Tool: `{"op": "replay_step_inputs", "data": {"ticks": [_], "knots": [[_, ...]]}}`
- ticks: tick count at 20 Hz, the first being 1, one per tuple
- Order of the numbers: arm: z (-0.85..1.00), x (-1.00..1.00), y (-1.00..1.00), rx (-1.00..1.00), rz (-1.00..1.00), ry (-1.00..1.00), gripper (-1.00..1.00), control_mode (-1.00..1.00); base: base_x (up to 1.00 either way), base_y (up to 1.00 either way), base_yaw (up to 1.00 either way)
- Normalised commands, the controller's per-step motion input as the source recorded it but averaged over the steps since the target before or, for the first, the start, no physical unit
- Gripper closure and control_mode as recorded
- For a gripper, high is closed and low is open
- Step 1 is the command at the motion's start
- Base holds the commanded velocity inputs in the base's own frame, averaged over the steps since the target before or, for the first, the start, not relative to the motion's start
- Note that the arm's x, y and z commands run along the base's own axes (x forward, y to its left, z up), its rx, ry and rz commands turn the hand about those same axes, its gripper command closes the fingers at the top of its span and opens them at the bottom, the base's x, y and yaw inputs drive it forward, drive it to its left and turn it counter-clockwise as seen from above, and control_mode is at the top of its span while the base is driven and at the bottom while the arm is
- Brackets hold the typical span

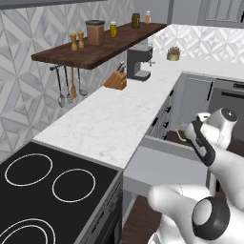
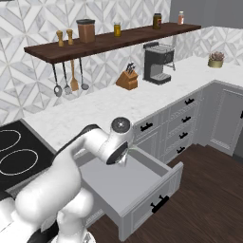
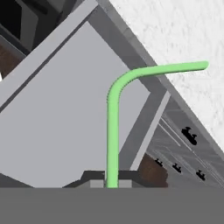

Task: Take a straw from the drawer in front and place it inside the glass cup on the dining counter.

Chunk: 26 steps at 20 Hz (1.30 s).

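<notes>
A thin light-green straw (image 3: 113,131) with a bent top rises from between my gripper's (image 3: 112,183) fingertips, and the gripper is shut on its lower end. The bent top points right, over the white worktop's edge. Below it lies the open drawer (image 3: 57,113), its plain grey inside bare. From the right base view, the drawer (image 2: 142,209) is pulled out with my wrist hanging over its back part. In the left base view, a bit of the straw (image 1: 179,135) shows beside my hand above the drawer (image 1: 157,167). The glass cup and the dining counter are out of view.
A white worktop (image 1: 109,119) runs along the tiled wall, with a black cooktop (image 1: 43,190) on the left. A coffee machine (image 2: 156,64) and a knife block (image 2: 127,78) stand under a wooden shelf (image 2: 109,40). Narrower grey drawers (image 2: 182,123) are stacked to the right, over dark wood floor (image 2: 209,190).
</notes>
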Motion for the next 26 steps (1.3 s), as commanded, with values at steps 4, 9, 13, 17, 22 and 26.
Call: {"op": "replay_step_inputs", "data": {"ticks": [4,9,13,17,22,26], "knots": [[1.0,-0.02,0.06,0.12,-0.23,-0.18,1.0,-1.0,0.0,0.0,0.0],[1.0,-0.15,0.18,0.13,-0.28,-0.11,1.0,-1.0,0.0,0.0,0.0],[0.91,-0.22,0.32,0.15,-0.25,-0.14,1.0,-1.0,0.0,0.0,0.0],[0.76,-0.32,0.38,0.18,-0.18,-0.15,1.0,-1.0,0.0,0.0,0.0],[0.62,-0.43,0.29,0.21,-0.12,-0.11,1.0,-1.0,0.0,0.0,0.0],[0.48,-0.6,0.16,0.17,-0.02,-0.13,1.0,-1.0,0.0,0.0,0.0]]}}
